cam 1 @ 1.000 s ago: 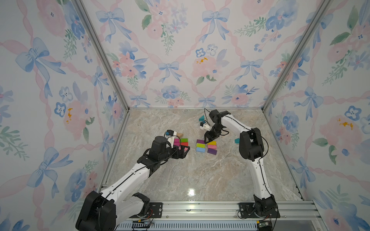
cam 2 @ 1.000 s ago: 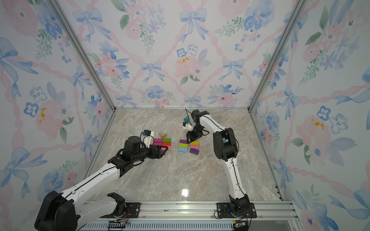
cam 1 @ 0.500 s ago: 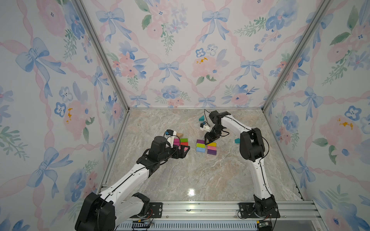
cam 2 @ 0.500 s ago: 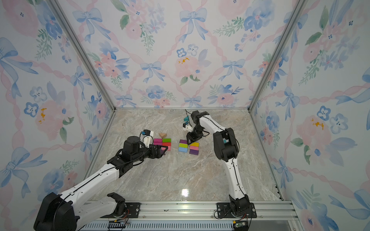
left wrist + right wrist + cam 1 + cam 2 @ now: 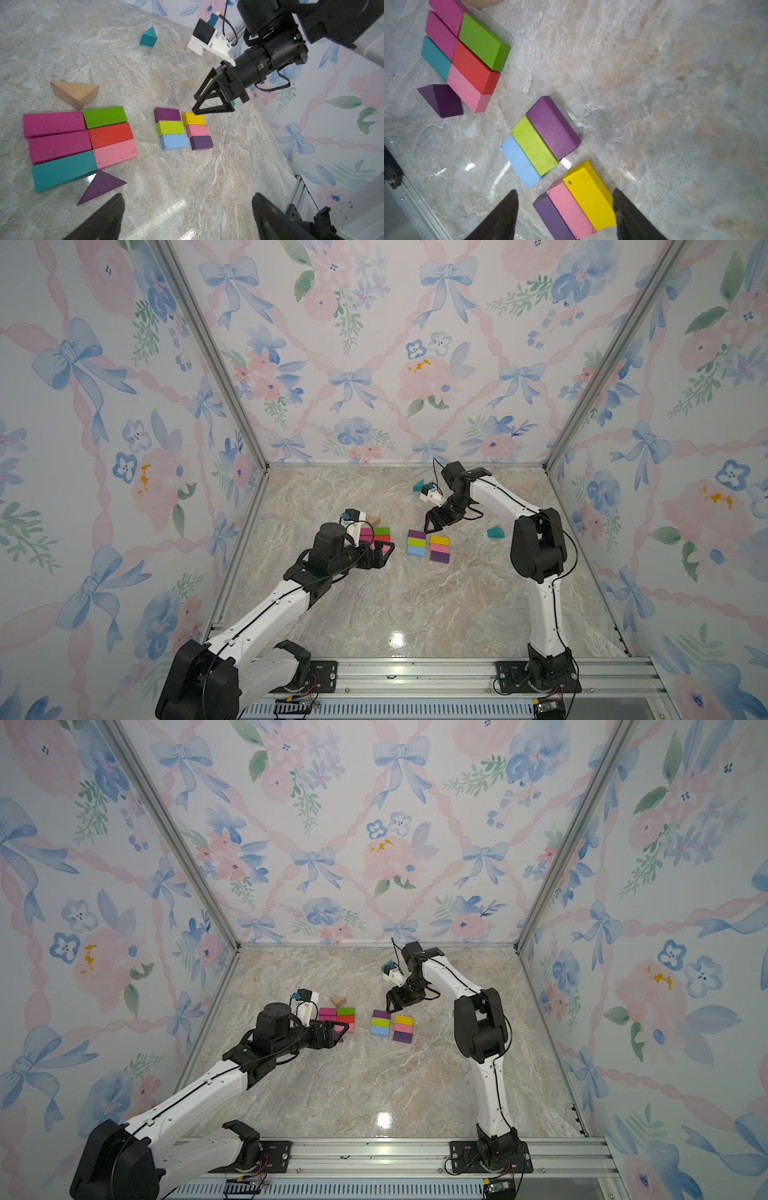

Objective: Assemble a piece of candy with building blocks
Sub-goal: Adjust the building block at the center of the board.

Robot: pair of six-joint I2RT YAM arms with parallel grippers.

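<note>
1. Marble tabletop (image 5: 415, 605) inside floral walls (image 5: 374, 344) is recorded. Clock directions are read from a top view, with 12 o'clock toward the back wall.
2. The building blocks (image 5: 428, 545) are laid flat in two groups at mid-table. In the small group a purple brick (image 5: 552, 126), lime brick (image 5: 533, 145) and blue brick (image 5: 520, 161) are packed as one column. A yellow brick (image 5: 589, 193), small pink brick (image 5: 571, 209) and dark purple brick (image 5: 552, 218) form a second column at its 3 o'clock, with a narrow gap left between.
3. The large group lies at 9 o'clock of the small one: two magenta bricks (image 5: 54, 123), a teal brick (image 5: 62, 172), green brick (image 5: 105, 116), red brick (image 5: 110, 135) and large pink brick (image 5: 115, 152), set edge to edge. A tan prism (image 5: 74, 93) is set against its 12 o'clock edge and a purple prism (image 5: 101, 186) against its 6 o'clock edge. These are judged to be the twisted wrapper ends of one candy.
4. Two teal prisms (image 5: 418, 486) (image 5: 496, 532) lie apart from the small group, at 12 and 3 o'clock. They are judged to be end pieces not yet fitted.
5. The right gripper (image 5: 564, 191) is seen with its jaws parted astride the second column, and nothing is gripped.
6. The left gripper (image 5: 188, 195) is spread wide and empty at the large group's 6 o'clock edge.
7. Against one second earlier, the right jaws stand wider, which suggests a release. The right arm has risen, and the dark purple brick, crooked before, now sits straight against the small pink brick.
</note>
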